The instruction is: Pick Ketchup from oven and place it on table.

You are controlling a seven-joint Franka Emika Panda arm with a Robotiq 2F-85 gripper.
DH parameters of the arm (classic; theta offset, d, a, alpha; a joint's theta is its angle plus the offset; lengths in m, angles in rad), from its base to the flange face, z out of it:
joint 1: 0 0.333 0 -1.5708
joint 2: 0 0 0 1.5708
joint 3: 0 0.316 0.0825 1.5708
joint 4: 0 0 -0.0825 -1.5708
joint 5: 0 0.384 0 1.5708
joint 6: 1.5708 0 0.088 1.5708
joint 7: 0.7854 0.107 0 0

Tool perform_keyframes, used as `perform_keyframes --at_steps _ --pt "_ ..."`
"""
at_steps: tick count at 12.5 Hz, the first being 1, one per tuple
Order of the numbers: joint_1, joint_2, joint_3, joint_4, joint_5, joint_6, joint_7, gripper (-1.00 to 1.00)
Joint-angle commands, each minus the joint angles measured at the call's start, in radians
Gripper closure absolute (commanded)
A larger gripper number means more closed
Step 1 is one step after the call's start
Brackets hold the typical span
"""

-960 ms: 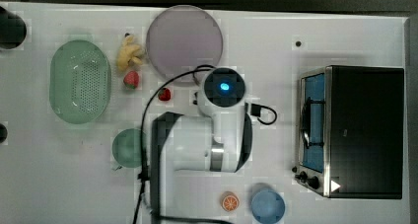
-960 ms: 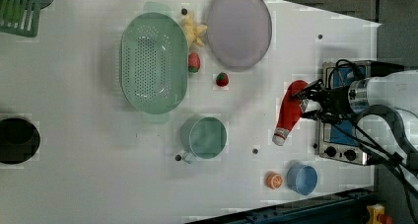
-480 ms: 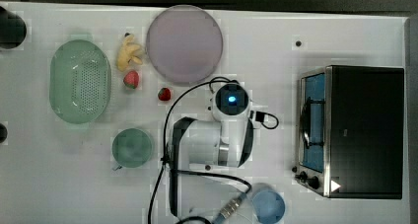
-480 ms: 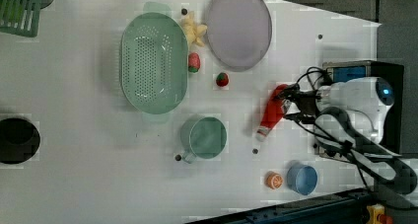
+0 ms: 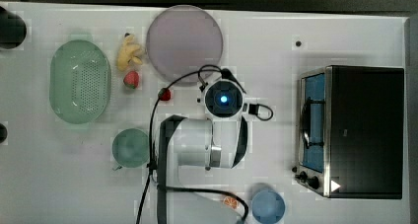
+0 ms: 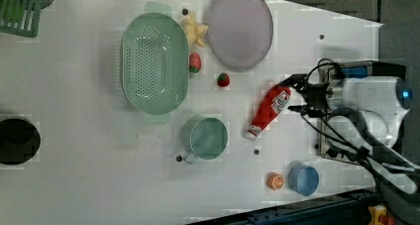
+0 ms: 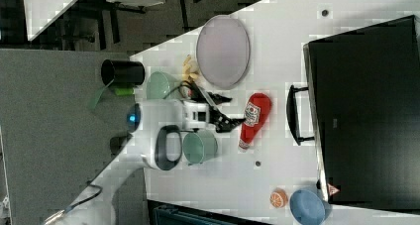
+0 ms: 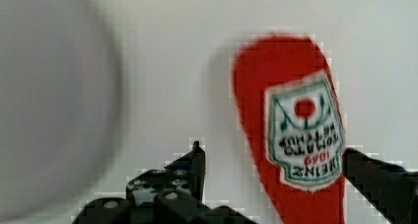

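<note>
I see the Ketchup point(image 6: 268, 110) lying flat on the white surface point(image 6: 74, 185), out of the oven point(image 5: 362, 131), with its white cap pointing toward the green mug point(image 6: 204, 138) and its fat end toward the purple plate point(image 6: 239, 27). On the wrist view the bottle lies between my gripper point(image 8: 273, 160) fingers with a clear gap on the one side I can read, so I take the jaws as spread apart and not clamped on it. In the left view the gripper sits just beside the bottle's fat end, between it and the oven. The oven stands at the surface's edge on the top view's right. A small strawberry point(image 6: 223, 79) lies near the bottle. Toward the near edge in the left view sit an orange slice point(image 6: 275, 181) and a blue bowl point(image 6: 303, 180). The green colander point(image 6: 154, 62) is well apart.
</note>
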Motion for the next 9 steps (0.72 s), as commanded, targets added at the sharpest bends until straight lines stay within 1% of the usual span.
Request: perform_keyframes --at_steps 1,3,5,9 --pt "-0.006 -0.133 -0.024 0.147 -0.007 -0.172 -0.022 -1.00" --pt "-0.007 -0.175 -0.026 0.220 -0.007 -0.310 -0.022 -1.00" --pt "-0.007 -0.205 -0.025 0.299 -0.007 -0.401 -0.013 -1.00" --pt "-0.007 -0.228 -0.024 0.466 -0.009 -0.597 -0.010 -1.00"
